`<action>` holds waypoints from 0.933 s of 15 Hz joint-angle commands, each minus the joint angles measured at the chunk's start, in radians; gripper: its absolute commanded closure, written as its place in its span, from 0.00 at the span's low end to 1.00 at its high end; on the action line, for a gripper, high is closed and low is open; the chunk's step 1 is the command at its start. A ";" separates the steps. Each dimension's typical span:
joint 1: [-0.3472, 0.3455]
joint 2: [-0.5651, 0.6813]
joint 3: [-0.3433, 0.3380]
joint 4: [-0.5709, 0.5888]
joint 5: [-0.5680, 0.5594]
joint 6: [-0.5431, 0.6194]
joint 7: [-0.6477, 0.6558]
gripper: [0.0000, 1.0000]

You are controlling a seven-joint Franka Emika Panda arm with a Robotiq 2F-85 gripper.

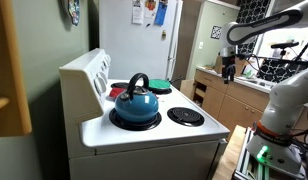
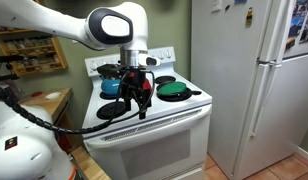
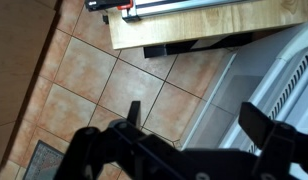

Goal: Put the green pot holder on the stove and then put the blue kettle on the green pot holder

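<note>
The blue kettle (image 1: 136, 101) (image 2: 112, 84) stands on a rear coil burner of the white stove (image 1: 144, 135) (image 2: 154, 128); in an exterior view my arm partly hides it. The green pot holder (image 1: 159, 86) (image 2: 174, 89) lies flat on a front burner. My gripper (image 1: 229, 68) (image 2: 140, 97) (image 3: 194, 120) hangs off the stove's front, apart from both things. Its jaws are open with nothing between them. The wrist view shows floor tiles and the stove's white edge (image 3: 279, 70) beneath the fingers.
A flat red pad (image 1: 118, 90) lies behind the kettle. A white fridge (image 1: 144, 40) (image 2: 249, 80) stands beside the stove. Wooden cabinets (image 1: 229, 98) line the far wall, a spice shelf (image 2: 29, 50) hangs nearby, and a wooden board (image 3: 194, 25) lies over the floor.
</note>
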 commanded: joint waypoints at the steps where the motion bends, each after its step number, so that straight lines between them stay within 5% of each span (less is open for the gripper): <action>1: 0.051 0.022 -0.015 -0.016 0.148 -0.004 0.065 0.00; 5: 0.119 0.013 -0.013 -0.097 0.402 0.043 0.040 0.00; 6: 0.084 0.025 0.001 -0.049 0.322 0.003 0.039 0.00; 14: 0.088 0.028 0.004 -0.046 0.331 0.005 0.039 0.00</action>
